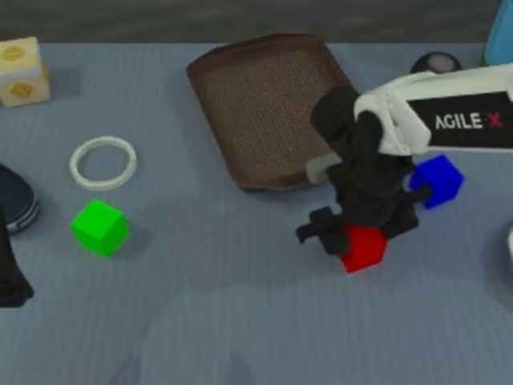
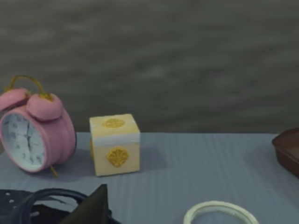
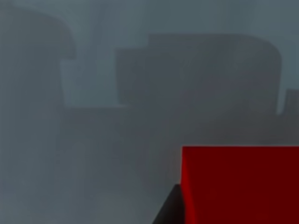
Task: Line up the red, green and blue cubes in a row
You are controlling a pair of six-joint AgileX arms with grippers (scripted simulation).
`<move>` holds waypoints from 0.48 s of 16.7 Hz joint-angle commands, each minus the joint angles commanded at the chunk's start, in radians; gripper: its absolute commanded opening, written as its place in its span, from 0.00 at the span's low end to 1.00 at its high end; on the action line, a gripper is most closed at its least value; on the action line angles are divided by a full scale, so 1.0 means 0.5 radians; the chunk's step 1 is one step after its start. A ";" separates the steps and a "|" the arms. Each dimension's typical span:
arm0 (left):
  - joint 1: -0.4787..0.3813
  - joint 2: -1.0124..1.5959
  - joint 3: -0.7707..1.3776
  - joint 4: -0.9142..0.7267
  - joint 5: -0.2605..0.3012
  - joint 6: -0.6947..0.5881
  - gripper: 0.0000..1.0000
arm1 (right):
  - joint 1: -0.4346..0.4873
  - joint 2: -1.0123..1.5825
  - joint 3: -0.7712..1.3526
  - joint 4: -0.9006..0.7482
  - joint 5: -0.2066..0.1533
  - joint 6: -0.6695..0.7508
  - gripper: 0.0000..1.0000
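Note:
The red cube (image 1: 365, 247) sits right of centre under my right gripper (image 1: 362, 233), which is shut on it. In the right wrist view the red cube (image 3: 240, 184) fills one corner with a dark finger (image 3: 169, 207) pressed against its side. The blue cube (image 1: 438, 180) rests just beyond the gripper, towards the right edge. Far to the left stands the green cube (image 1: 99, 227), on the table. My left gripper (image 1: 12, 281) is parked at the left edge, open, with one finger (image 2: 96, 205) showing in its wrist view.
A brown tray (image 1: 264, 104) lies at the back centre, close behind the right arm. A white ring (image 1: 103, 162) lies just behind the green cube. A cream block with yellow marks (image 1: 22, 70) and a pink alarm clock (image 2: 35, 135) stand at the back left.

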 joint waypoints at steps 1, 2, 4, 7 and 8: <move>0.000 0.000 0.000 0.000 0.000 0.000 1.00 | 0.000 0.000 0.000 0.000 0.000 0.000 0.00; 0.000 0.000 0.000 0.000 0.000 0.000 1.00 | 0.000 0.000 0.000 0.000 0.000 0.000 0.00; 0.000 0.000 0.000 0.000 0.000 0.000 1.00 | 0.000 0.000 0.000 0.000 0.000 0.000 0.00; 0.000 0.000 0.000 0.000 0.000 0.000 1.00 | 0.000 0.000 0.000 0.000 0.000 0.000 0.00; 0.000 0.000 0.000 0.000 0.000 0.000 1.00 | 0.000 0.000 0.000 0.000 0.000 0.000 0.00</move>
